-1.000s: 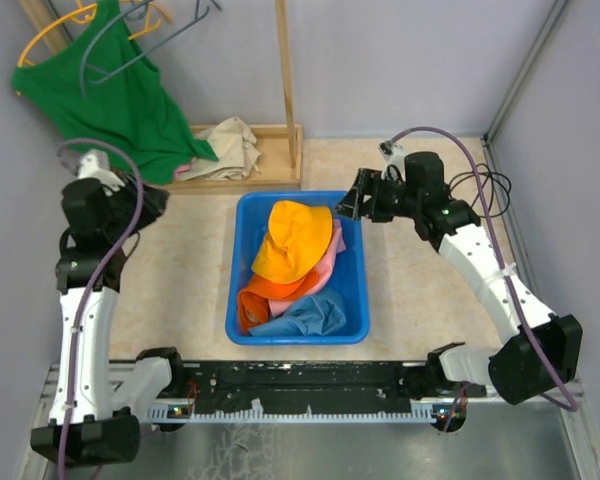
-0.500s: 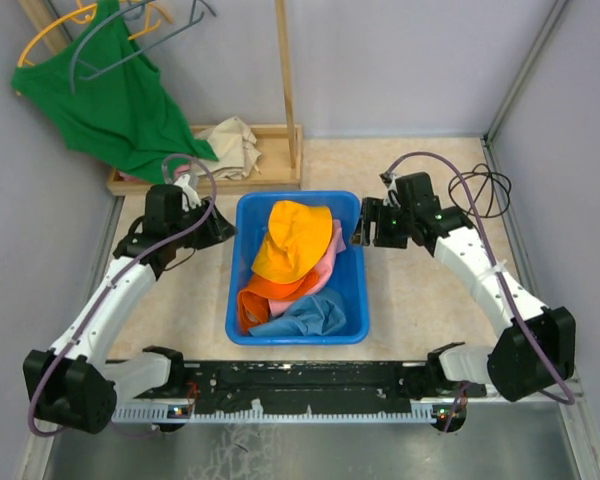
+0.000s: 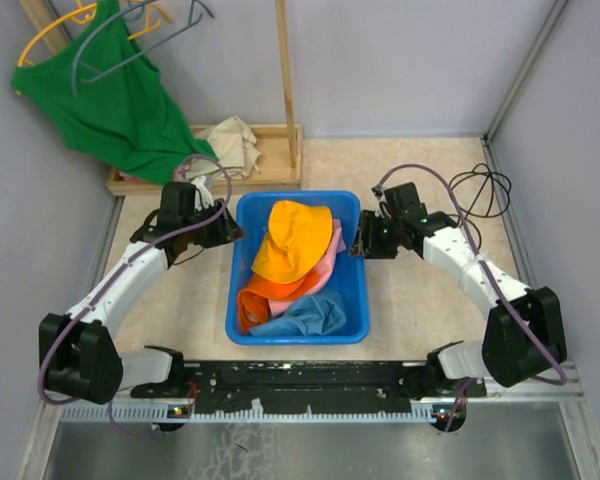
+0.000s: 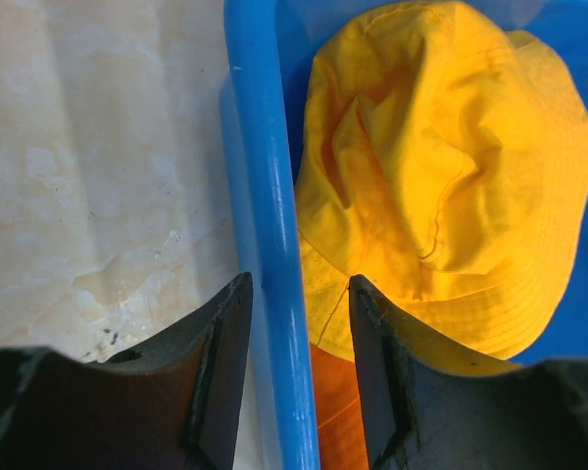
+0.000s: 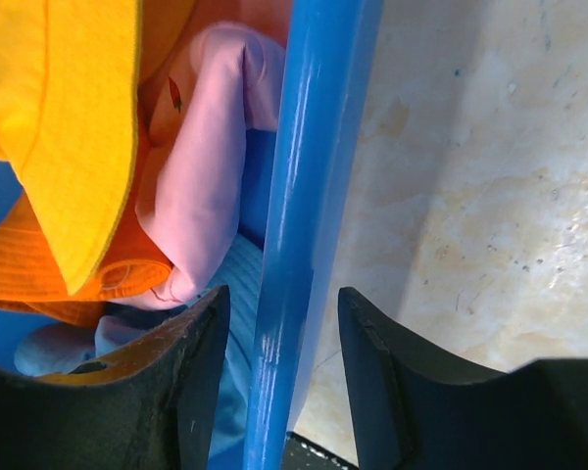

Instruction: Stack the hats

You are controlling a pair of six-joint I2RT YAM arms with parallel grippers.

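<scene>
A blue bin (image 3: 298, 195) in the middle of the table holds the hats. The yellow-orange hat (image 3: 292, 240) (image 4: 441, 166) (image 5: 69, 117) lies on top, over the pink hat (image 3: 330, 262) (image 5: 206, 166), the bright orange hat (image 3: 270, 292) (image 4: 338, 411) and the light blue hat (image 3: 305, 315) (image 5: 59, 348). My left gripper (image 3: 232, 232) (image 4: 299, 284) is open and straddles the bin's left rim (image 4: 269, 176), with a gap on each side. My right gripper (image 3: 360, 243) (image 5: 282, 294) is open and straddles the right rim (image 5: 318, 127) the same way. Neither holds a hat.
A green tank top (image 3: 120, 100) hangs on a hanger at the back left. Below it, a wooden rack base holds a beige cloth (image 3: 230, 145), and a wooden post (image 3: 285, 80) rises beside it. A looped cable (image 3: 480, 185) lies at the back right. Grey walls close in both sides.
The left arm swung in from the far left to the bin's left rim. The right gripper came down onto the right rim and its jaws narrowed.
</scene>
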